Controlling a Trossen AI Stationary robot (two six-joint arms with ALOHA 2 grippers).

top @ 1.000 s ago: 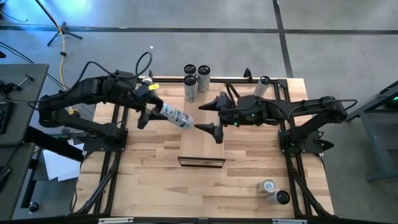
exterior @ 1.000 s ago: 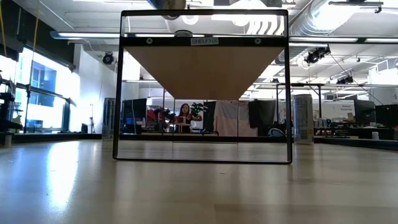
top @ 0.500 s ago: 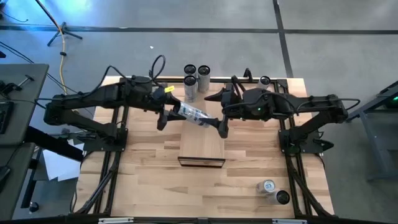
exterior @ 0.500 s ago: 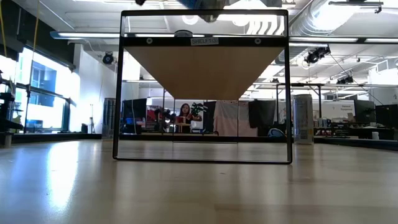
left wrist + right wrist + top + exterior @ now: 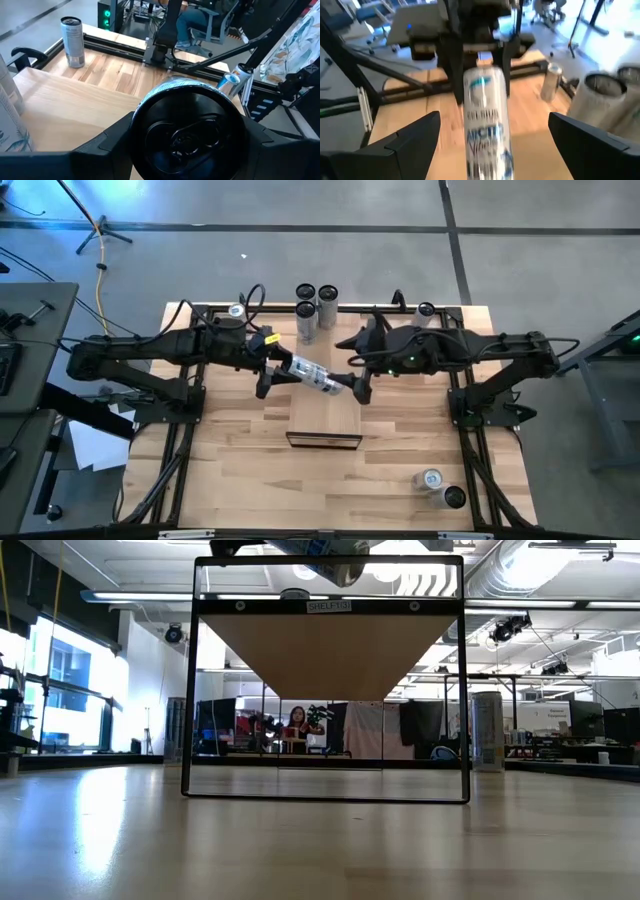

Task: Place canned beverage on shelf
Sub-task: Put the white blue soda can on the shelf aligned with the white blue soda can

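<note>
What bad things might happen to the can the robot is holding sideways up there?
The can lies tilted in the left gripper, above the shelf, with the open right gripper at its other end. If the handover goes badly, it might drop. Set down sideways, it might roll off the narrow shelf onto the table.

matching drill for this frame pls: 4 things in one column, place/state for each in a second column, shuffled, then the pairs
Things
1. White-and-blue slim can
2. Left gripper
3. Right gripper
4. Pale wooden shelf board

Places/states
A. Open, fingers either side of the can's far end
B. Held lying on its side in the air above the middle of the shelf
C. Shut on the can's lid end
D. Raised platform in a black frame at mid-table, three cans on its far end

Pairs: 1-B, 2-C, 3-A, 4-D
</note>
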